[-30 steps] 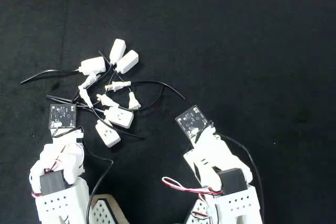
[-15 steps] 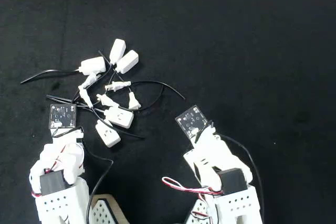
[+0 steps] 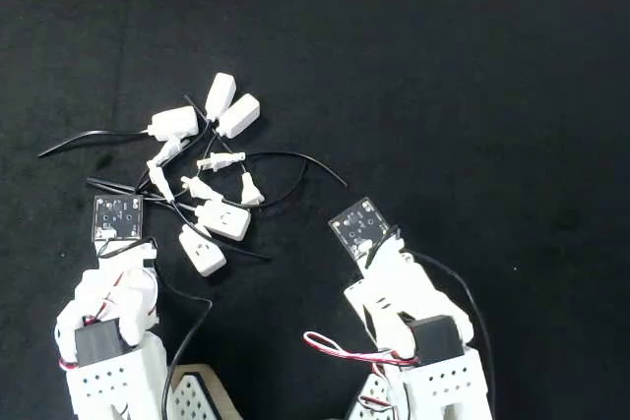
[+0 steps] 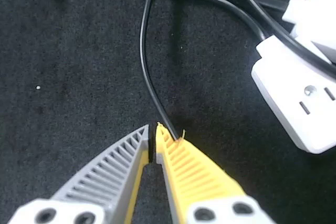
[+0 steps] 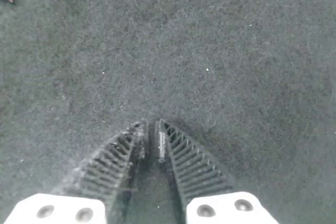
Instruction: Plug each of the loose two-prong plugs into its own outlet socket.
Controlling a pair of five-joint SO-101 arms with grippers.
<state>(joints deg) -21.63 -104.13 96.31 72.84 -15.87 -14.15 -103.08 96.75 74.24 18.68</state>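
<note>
**Spotter:** Where are your arms right now?

**Me:** Both are tucked at the near edge of the tabletop [image 3: 472, 95]. My left end effector [image 4: 153, 132] is pinched right shut with nothing in it. A black cable [image 4: 143, 61] runs up to its tips, and I can't tell whether it's touching or just beside them. My right end effector [image 5: 151, 129] is closed too, empty, over bare black cloth.

**Spotter:** And the plugs?

**Me:** They're all in one tangle, ahead of my left arm and in toward the middle. The nearest piece is an outlet socket [image 3: 202, 251], just beside my left wrist. I take the white block off to the side of my left tips for that same socket [image 4: 302, 103], slotted face up. A second socket [image 3: 224, 219] lies just beyond it. Past those are the loose ones. There's an upright-lying plug [image 3: 251, 189] with its long axis running roughly away from me. Farther out there's a crosswise plug [image 3: 219, 160], lying side to side across my reach.

**Spotter:** Which arm goes?

**Me:** Left, I'd say. The tangle is near it and well apart from the right. The upright-lying plug sits on the tangle's inner edge, the one piece my right could fairly claim. With its axis pointing away, I'd want the jaws closing across its body. Those cables are crossed all over, so I reckon a lift may drag the neighbours along.
</note>
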